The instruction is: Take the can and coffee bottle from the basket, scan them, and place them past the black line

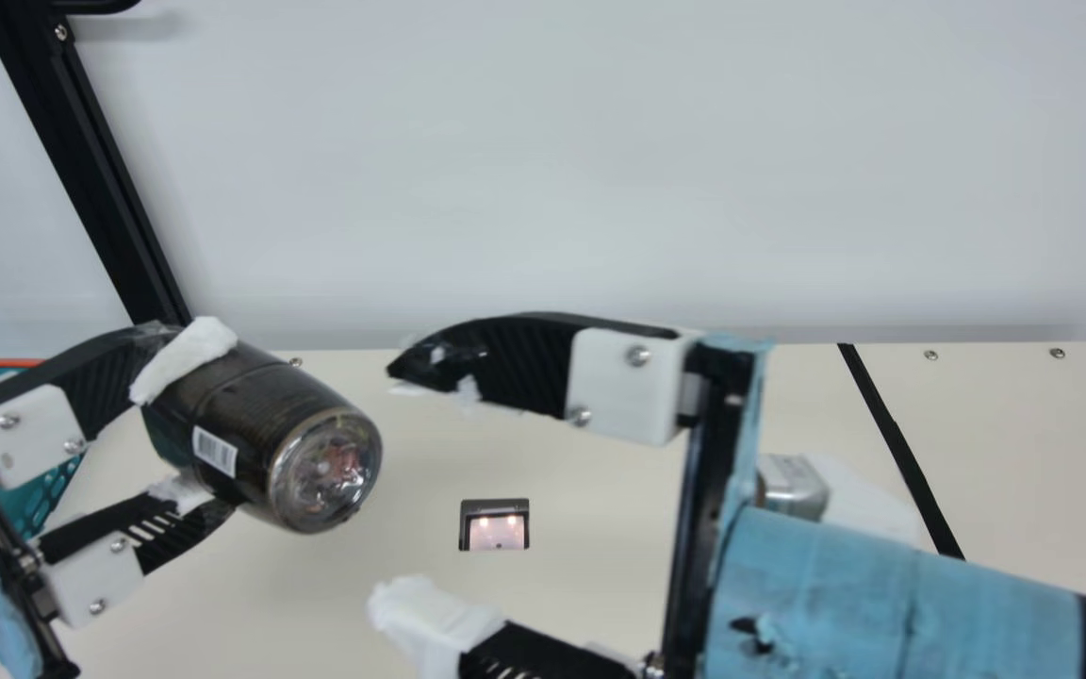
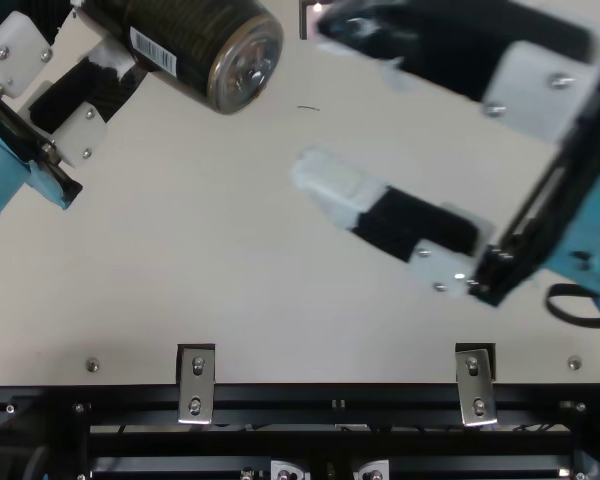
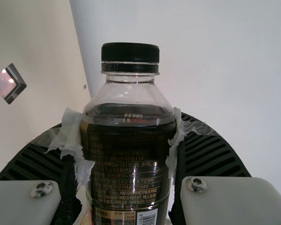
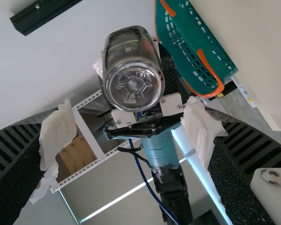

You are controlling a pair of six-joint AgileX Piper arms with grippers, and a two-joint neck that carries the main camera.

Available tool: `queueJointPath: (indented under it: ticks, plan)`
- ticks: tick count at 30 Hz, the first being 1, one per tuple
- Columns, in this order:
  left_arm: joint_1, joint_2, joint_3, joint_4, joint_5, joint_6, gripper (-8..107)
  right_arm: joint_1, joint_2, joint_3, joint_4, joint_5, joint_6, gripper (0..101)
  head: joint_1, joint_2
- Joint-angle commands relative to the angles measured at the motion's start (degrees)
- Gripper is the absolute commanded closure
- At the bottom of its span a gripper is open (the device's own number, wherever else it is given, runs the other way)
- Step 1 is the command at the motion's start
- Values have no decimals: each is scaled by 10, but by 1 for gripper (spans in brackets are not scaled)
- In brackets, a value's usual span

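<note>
The left hand (image 1: 213, 426) pinches the coffee bottle (image 1: 265, 424), the right hand (image 1: 392, 484) spread, the can (image 1: 796, 486) probably near the black line (image 1: 899, 448).

One coffee bottle (image 2: 185, 40), held by left gripper (image 2: 65, 90), far left; right gripper (image 2: 310, 97), open, right; two metal brackets (image 2: 196, 384), near.

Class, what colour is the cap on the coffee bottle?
The coffee bottle's cap is black, seen best in the left wrist view.
</note>
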Motion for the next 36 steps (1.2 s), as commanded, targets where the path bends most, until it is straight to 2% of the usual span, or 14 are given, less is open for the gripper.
queueJointPath:
  ticks: [1, 8, 13, 20, 27, 36]
  plan:
    - [0, 0, 0, 0, 0, 0, 89, 27, 13, -3, 8, -17, -9, 0, -15, -1]
    - [0, 0, 0, 0, 0, 0, 89, 69, 43, -12, 38, -50, -64, 0, -15, -1]
    - [0, 0, 0, 0, 0, 0, 89, 81, 55, -15, 74, -55, -123, 0, -15, -1]
    - [0, 0, 0, 0, 0, 0, 89, 85, 68, -16, 133, -42, -212, 0, -15, -1]
    - [0, 0, 0, 0, 0, 0, 89, 74, 85, -32, 133, -18, -238, 0, -15, -1]
    - [0, 0, 0, 0, 0, 0, 89, 62, 134, -68, 133, 1, -269, 0, -15, -1]
